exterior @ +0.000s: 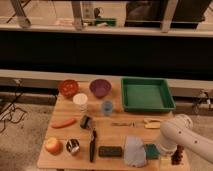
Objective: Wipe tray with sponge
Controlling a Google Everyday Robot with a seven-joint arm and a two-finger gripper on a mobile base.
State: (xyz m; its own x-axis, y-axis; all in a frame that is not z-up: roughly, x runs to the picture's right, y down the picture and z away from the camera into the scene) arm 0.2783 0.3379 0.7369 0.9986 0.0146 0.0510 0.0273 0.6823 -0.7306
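Note:
The green tray sits empty at the back right of the wooden table. A teal sponge lies near the front right edge, next to a pale yellow block. My white arm reaches in from the right and bends down over the front right corner. My gripper hangs low just right of the sponge and above the yellow block, close to the table. The arm hides part of the sponge.
A grey cloth lies left of the sponge, then a black block and a black brush. Red bowl, purple bowl, white cup, blue cup, carrot, apple and metal cup stand left.

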